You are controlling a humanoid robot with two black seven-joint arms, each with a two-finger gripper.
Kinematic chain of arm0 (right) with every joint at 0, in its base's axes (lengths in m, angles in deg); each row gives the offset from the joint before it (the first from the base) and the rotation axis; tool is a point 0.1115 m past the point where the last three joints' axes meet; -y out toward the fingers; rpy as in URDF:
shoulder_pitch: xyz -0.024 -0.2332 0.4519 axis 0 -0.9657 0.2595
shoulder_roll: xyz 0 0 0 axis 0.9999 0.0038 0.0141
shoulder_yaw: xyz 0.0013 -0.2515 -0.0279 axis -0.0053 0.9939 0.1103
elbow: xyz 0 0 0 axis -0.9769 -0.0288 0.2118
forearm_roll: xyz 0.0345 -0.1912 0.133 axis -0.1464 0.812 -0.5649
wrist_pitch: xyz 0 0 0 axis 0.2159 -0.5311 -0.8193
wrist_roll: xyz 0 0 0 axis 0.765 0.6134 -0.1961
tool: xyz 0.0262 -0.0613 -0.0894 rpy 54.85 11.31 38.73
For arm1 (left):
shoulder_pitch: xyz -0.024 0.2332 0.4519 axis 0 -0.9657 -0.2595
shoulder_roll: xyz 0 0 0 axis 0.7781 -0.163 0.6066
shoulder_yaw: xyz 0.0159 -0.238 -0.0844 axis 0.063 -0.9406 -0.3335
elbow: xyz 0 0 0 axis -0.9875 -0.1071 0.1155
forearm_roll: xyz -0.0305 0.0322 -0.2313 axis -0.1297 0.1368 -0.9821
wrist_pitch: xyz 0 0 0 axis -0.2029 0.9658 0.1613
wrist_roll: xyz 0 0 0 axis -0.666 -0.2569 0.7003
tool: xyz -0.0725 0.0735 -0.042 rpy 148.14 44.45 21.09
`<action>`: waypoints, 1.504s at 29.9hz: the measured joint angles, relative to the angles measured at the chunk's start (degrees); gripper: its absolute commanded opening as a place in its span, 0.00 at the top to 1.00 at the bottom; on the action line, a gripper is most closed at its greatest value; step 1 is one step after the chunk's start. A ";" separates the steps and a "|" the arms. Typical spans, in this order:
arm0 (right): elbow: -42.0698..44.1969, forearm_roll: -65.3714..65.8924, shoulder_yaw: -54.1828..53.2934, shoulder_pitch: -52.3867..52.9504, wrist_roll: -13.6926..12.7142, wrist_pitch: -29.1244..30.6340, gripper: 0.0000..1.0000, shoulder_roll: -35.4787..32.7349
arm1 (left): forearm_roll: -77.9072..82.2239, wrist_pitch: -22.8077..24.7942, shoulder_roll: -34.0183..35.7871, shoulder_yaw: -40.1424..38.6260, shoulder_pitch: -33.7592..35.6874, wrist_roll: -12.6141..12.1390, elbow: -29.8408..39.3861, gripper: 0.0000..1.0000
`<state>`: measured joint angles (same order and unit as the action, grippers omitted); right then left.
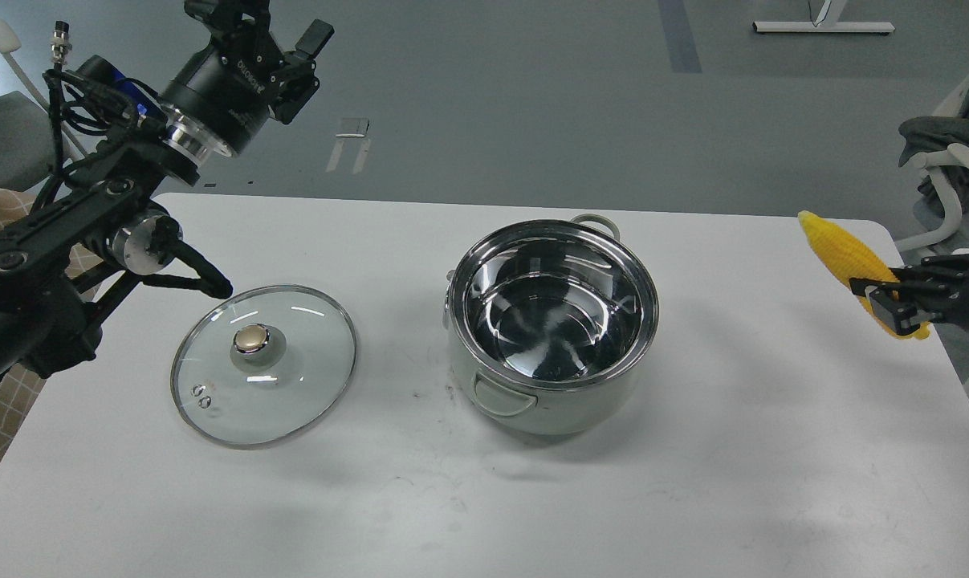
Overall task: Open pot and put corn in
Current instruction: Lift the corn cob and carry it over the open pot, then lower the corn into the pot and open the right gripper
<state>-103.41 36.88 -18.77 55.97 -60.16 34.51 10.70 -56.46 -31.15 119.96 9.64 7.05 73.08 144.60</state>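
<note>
Glass lid lies on the table at nine o'clock of the open, empty pot, while the right gripper, jaws clamped on the corn, hangs at three o'clock, delivery pending; left gripper jaws parted, empty.

Round glass lid flat on white table, grey floor beyond

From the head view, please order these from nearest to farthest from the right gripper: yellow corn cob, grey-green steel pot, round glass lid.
1. Yellow corn cob: held in the right gripper, at the table's right edge.
2. Grey-green steel pot: table centre.
3. Round glass lid: far left, flat on the table.
</note>
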 measured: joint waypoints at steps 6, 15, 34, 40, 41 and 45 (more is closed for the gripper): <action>-6.41 -0.94 0.47 9.16 -0.01 5.18 0.92 -0.99 | 0.00 0.09 -0.11 0.00 0.03 0.00 -0.02 0.05; -9.79 -5.36 12.92 26.95 -0.02 9.33 0.91 9.57 | 0.00 0.10 -0.18 0.00 0.11 0.00 -0.03 0.05; -2.17 -10.36 28.33 32.21 -0.01 8.80 0.90 34.65 | -0.01 -0.03 -0.30 0.00 0.10 0.00 -0.02 0.05; 2.09 -11.19 28.50 30.45 -0.02 8.57 0.86 39.06 | -0.01 0.05 -0.30 -0.01 0.09 0.00 -0.02 0.05; 2.44 -11.44 28.53 30.24 -0.03 8.56 0.84 39.62 | -0.01 0.08 -0.29 -0.01 0.09 0.00 -0.02 0.05; 3.87 -12.31 28.72 29.48 -0.02 8.56 0.79 41.60 | -0.01 0.15 -0.28 -0.07 0.09 0.00 -0.02 0.05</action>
<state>-99.53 24.57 9.96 85.45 -60.18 43.07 52.30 -56.47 -31.00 119.68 9.57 7.14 73.08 144.58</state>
